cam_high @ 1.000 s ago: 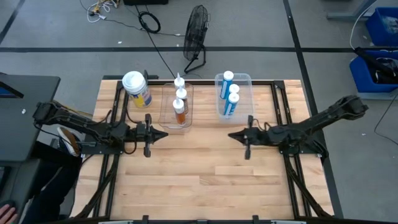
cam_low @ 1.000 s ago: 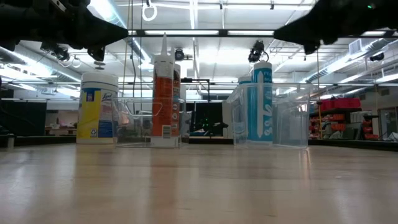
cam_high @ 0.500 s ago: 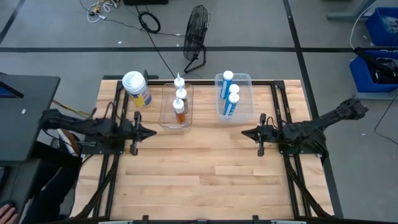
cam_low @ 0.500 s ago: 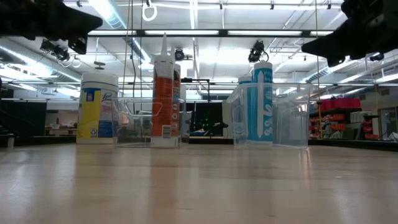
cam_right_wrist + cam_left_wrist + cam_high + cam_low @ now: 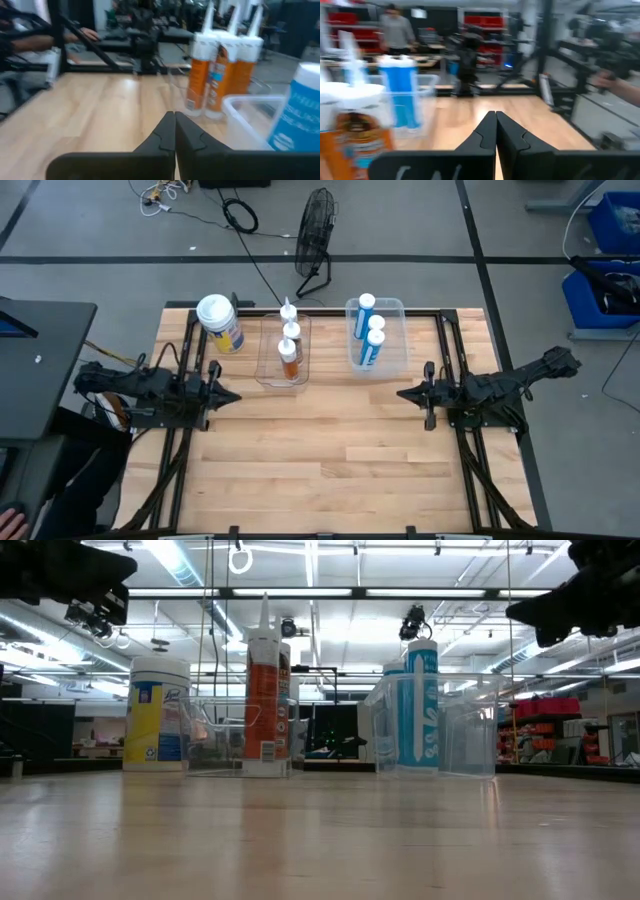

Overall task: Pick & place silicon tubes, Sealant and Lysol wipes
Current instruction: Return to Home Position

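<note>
The Lysol wipes [image 5: 220,323], a round canister with a white lid, stand upright at the table's far left [image 5: 157,715]. To their right, orange sealant tubes [image 5: 289,350] stand in a clear bin [image 5: 220,70]. Blue silicon tubes [image 5: 370,332] stand in a second clear bin [image 5: 420,705]. My left gripper [image 5: 232,396] is shut and points level toward the table's right, near the left edge [image 5: 495,117]. My right gripper [image 5: 403,393] is shut and points level toward the left, near the right edge [image 5: 174,117]. Both hang above the wood with nothing between their fingers.
Bare wood [image 5: 330,470] fills the table's middle and near half. A floor fan [image 5: 316,240] stands beyond the far edge and blue crates [image 5: 610,240] are at the far right. A person [image 5: 397,30] stands in the room behind, and a hand [image 5: 620,85] shows beside the table.
Both grippers have drawn apart from the table's middle. The left has gone toward the table's left edge and the right toward the right edge. Both stay shut and level. The canister, tubes and bins have not moved.
</note>
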You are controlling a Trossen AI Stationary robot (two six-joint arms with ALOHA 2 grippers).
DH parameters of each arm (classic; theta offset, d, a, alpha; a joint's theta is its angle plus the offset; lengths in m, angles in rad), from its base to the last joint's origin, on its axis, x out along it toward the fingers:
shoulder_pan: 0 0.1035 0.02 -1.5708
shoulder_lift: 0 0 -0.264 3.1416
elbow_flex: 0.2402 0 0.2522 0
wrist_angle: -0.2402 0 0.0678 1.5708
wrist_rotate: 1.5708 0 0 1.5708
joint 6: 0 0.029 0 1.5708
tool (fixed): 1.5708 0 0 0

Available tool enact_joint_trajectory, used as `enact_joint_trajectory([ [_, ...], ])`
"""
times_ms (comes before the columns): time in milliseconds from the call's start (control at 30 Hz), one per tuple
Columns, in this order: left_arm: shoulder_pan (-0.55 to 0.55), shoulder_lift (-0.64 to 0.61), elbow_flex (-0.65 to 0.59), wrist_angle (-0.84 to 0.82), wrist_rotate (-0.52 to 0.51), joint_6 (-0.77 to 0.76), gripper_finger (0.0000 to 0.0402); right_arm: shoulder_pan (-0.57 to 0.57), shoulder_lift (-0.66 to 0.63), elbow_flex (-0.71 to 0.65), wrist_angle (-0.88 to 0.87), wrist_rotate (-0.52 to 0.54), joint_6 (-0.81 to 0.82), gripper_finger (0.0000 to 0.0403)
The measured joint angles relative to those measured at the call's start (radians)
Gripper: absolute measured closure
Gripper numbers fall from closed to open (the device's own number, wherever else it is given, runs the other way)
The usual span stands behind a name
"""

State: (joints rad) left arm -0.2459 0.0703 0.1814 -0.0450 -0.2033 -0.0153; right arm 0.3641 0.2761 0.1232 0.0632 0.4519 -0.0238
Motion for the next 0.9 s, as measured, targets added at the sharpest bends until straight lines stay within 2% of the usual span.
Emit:
enact_joint_trajectory([
  [133, 0.003, -0.010, -0.005, -0.009, 0.039, 0.002, 0.0399, -0.022, -0.068, 0.000, -0.037, -0.039, -0.024, 0.0403],
  [300, 0.032, -0.040, -0.040, -0.006, -0.050, 0.001, 0.0399, -0.048, -0.182, 0.000, -0.137, -0.096, -0.038, 0.0403],
  [433, 0.041, -0.069, -0.058, -0.005, 0.011, 0.001, 0.0399, -0.057, -0.277, -0.049, -0.205, -0.113, -0.035, 0.0403],
  [567, 0.043, -0.065, -0.091, 0.011, 0.011, 0.008, 0.0399, -0.063, -0.269, -0.051, -0.160, -0.164, -0.027, 0.0403],
  [767, 0.048, -0.066, -0.163, 0.077, 0.018, 0.041, 0.0399, -0.063, -0.271, -0.056, -0.172, -0.154, -0.010, 0.0403],
  [900, 0.048, -0.065, -0.172, 0.098, 0.004, 0.074, 0.0399, -0.063, -0.269, -0.056, -0.171, -0.067, 0.013, 0.0403],
])
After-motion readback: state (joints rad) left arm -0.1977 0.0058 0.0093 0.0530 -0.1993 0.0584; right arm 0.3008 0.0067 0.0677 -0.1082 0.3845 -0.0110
